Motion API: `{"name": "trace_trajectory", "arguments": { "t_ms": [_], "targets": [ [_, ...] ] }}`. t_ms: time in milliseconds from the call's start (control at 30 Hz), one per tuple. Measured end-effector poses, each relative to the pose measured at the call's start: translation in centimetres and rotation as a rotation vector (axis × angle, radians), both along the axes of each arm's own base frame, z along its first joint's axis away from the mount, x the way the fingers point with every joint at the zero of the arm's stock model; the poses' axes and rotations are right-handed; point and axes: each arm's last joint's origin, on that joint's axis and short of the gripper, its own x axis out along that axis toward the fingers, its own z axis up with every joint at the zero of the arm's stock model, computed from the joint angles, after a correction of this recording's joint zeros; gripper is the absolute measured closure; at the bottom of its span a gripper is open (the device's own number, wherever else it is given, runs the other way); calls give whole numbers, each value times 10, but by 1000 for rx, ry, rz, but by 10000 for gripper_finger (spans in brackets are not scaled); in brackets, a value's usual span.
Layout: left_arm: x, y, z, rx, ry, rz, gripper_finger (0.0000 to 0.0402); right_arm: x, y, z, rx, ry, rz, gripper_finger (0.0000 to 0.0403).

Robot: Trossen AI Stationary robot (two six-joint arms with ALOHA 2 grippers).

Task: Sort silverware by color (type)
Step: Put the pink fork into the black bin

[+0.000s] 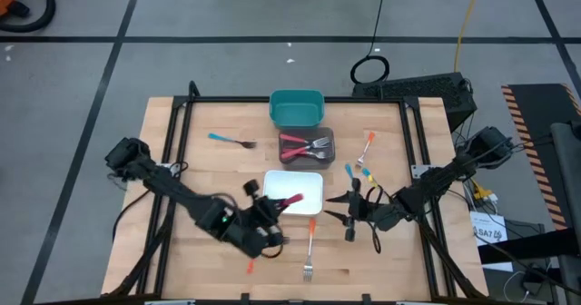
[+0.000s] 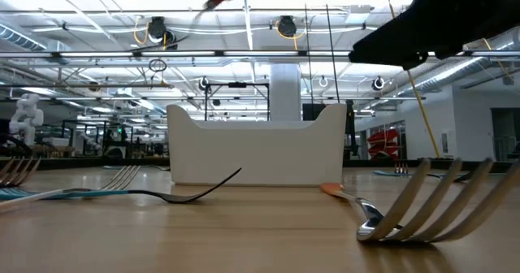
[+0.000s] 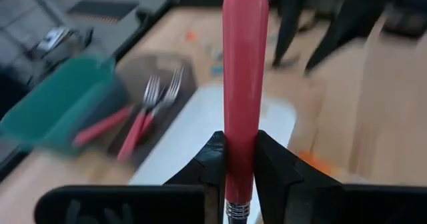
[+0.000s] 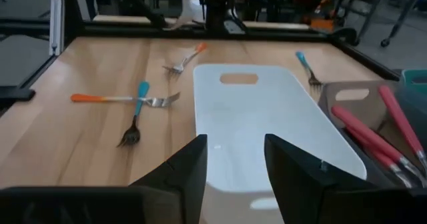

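My left gripper (image 1: 270,207) hovers at the white bin's (image 1: 309,189) near left corner, shut on a red-handled fork (image 1: 289,200); its handle (image 3: 244,84) points out over the bin. My right gripper (image 1: 338,209) waits open just right of that bin, its fingers (image 4: 189,171) level and aimed across it. Several red forks (image 1: 304,146) lie in the dark bin (image 1: 329,135). Loose on the wood lie blue forks (image 1: 231,141) (image 1: 352,174) and orange ones (image 1: 366,148) (image 1: 310,249). My left gripper pinches the red fork's handle between its two fingers (image 3: 212,167), at the end by the metal neck (image 3: 238,184). The handle runs forward along the fingers and sticks out well past them. The fork is lifted clear, above the white bin; its head is hidden behind the gripper.
A teal bin (image 1: 297,108) stands at the far edge, behind the dark bin. A black frame (image 1: 300,99) rims the tabletop. In the low view a fork head (image 2: 431,208) lies close to the near edge, and another fork (image 2: 122,193) rests on the left.
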Motion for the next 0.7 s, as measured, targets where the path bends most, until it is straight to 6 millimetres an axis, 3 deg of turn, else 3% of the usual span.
{"name": "trace_trajectory", "arguments": {
  "t_ms": [233,333,700],
  "targets": [
    [38,31,25,14,-167,-122,353,5,-1,1,1,-47,-5,258],
    [51,41,27,-7,-232,-162,353,6,-1,4,5,-65,-4,255],
    [93,44,-2,11,-439,-149,353,0,8,2,45,-56,27,181]
  ]
}}
